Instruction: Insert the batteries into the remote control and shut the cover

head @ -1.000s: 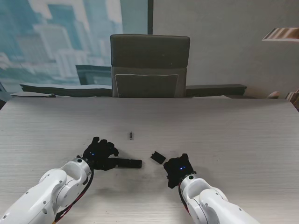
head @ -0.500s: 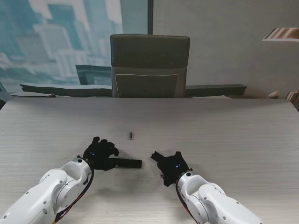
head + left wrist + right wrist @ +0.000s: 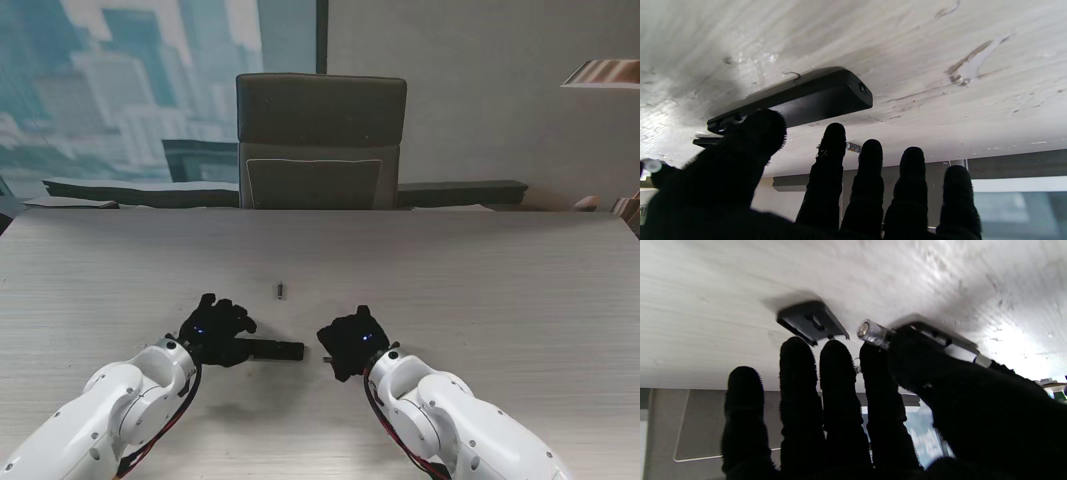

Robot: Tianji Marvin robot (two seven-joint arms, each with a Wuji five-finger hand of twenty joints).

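- On a pale wood-grain table (image 3: 480, 290), two black-gloved robot hands work low in the centre of the stand camera's frame.
- The left hand (image 3: 213, 330) rests on one end of a long black remote control (image 3: 268, 349), which lies flat and points toward the frame's centre; the wrist camera shows the thumb (image 3: 756, 133) against the remote control (image 3: 800, 96) while the other four fingers (image 3: 830, 146) stand spread and clear of it.
- The right hand (image 3: 350, 340) sits just right of the remote's free end, covering the small black battery cover there.
- Its wrist camera shows the battery cover (image 3: 811, 321) flat on the table just beyond the fingertips (image 3: 796, 353), and the thumb and forefinger pinching a slim battery (image 3: 872, 331) whose metal tip pokes out.
- A second small battery (image 3: 281, 291) lies alone on the table, above the hands in the stand view's centre, well apart from both.
- An empty grey chair (image 3: 320, 140) faces the table's far edge at upper centre.
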